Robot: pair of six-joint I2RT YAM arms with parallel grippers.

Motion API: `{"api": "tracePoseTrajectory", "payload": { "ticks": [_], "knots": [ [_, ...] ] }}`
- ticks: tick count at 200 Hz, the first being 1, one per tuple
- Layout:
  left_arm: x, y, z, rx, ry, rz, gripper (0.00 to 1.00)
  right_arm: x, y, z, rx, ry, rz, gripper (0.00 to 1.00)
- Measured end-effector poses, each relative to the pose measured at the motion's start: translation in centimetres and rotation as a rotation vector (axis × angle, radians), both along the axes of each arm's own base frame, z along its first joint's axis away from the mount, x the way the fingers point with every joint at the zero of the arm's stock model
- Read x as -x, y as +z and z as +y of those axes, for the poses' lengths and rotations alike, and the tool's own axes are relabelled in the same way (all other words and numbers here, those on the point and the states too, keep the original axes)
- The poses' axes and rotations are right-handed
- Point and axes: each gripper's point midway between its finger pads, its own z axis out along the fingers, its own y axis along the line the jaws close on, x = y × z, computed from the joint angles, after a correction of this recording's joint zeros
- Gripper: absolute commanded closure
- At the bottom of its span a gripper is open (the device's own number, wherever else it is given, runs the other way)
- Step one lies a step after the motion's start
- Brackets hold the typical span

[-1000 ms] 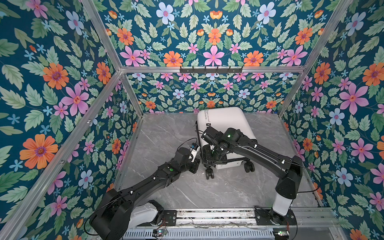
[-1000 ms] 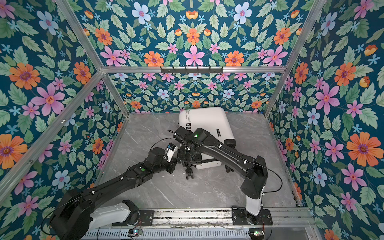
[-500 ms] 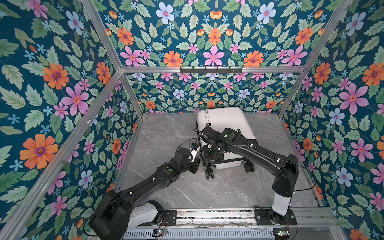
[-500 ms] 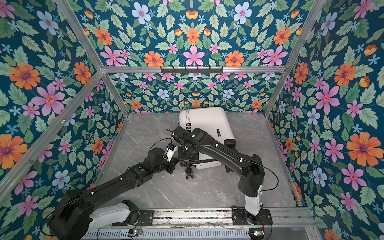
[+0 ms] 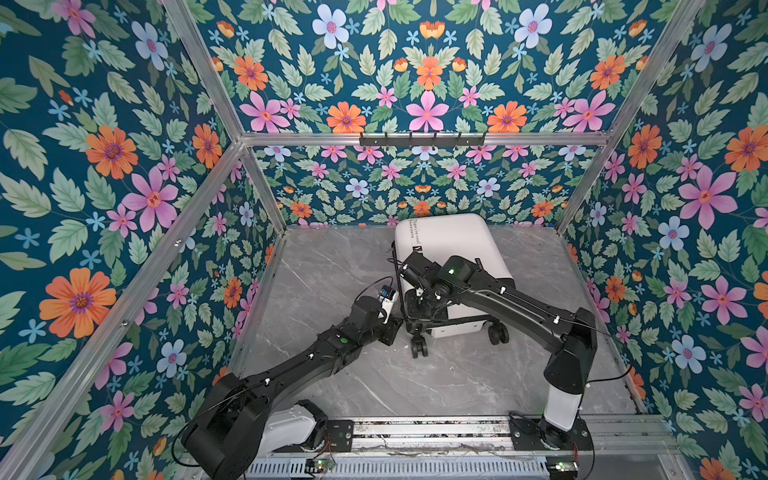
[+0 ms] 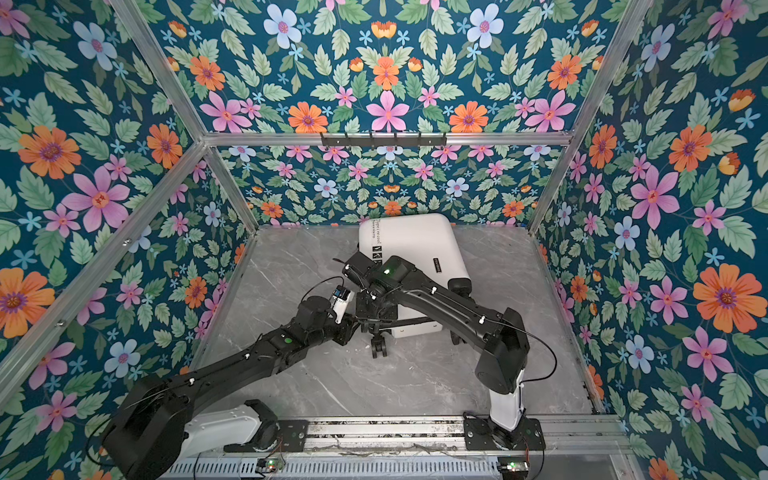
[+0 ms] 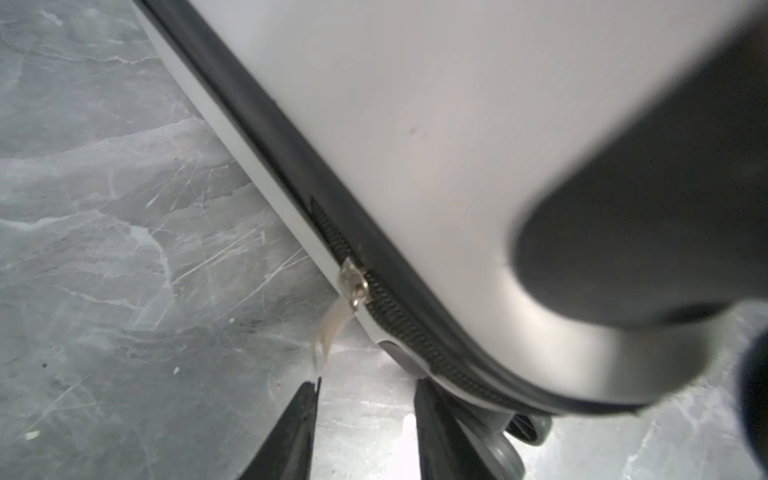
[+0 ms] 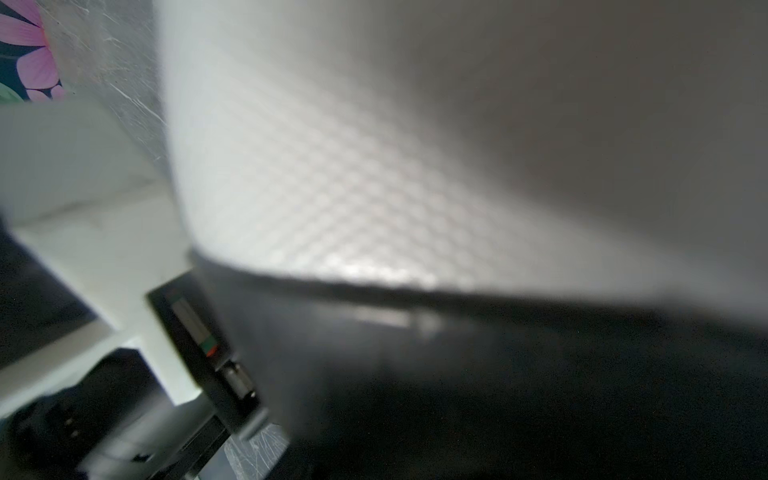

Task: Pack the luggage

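Little has moved since the earlier frame: the left arm and the luggage (image 5: pixel 453 245) lie as before; the right arm's elbow has swung slightly leftward.

Left gripper (image 7: pixel 368 388): jaws stand partly apart with nothing between them. The pale pull tab (image 7: pixel 330 332) hangs from the metal slider (image 7: pixel 353 282), its tip just at one fingertip (image 7: pixel 305 403), not clamped.

Step in hand, as judged: closing the zipper along the luggage's left side. Take the pull tab close to the slider, then draw along the line of the zipper band (image 7: pixel 257 116), never away from the shell. Slow down at the near-left corner, where the band curves. Keep the shell pressed down so the halves meet ahead of the slider.

Luggage: white hard shell, lying flat and closed at the far centre of the grey marbled table (image 5: pixel 332 270), close to the far wall. Black text (image 5: pixel 417 226) sits at its far-left corner; black wheels (image 5: pixel 419 347) point to the near side. How much zipper remains open cannot be told.

Right gripper (image 5: pixel 417 309): it points down at the near-left edge of the shell. Its wrist view is blurred, so whether the jaws are open, or hold anything, cannot be told.
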Motion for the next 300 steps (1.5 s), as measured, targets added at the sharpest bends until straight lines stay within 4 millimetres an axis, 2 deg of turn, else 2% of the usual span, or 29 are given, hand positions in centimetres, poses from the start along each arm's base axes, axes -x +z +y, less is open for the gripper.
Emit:
{"api": "tracePoseTrajectory", "payload": {
  "ticks": [60,94,144,216,300],
  "knots": [
    [-0.7,-1.8,0.6,-0.045,0.037,-0.001,0.57,0.4,0.4,-1.5,0.013,-0.002,0.004,0.93],
    [-1.1,-1.0,-0.2,-0.010,0.018,-0.026,0.58,0.3,0.5,-2.4,0.019,-0.003,0.004,0.93],
    [-0.7,0.8,-2.4,0.066,-0.064,-0.040,0.58,0.3,0.5,-2.4,0.020,0.003,0.004,0.93],
    [-1.7,-1.1,-3.0,-0.003,-0.082,-0.014,0.63,0.3,0.7,-2.6,0.035,0.001,0.005,0.93],
    [-3.1,-0.7,-3.4,-0.007,-0.059,-0.056,0.71,0.4,0.7,-2.8,0.039,0.002,0.007,0.93]
  ]
}}
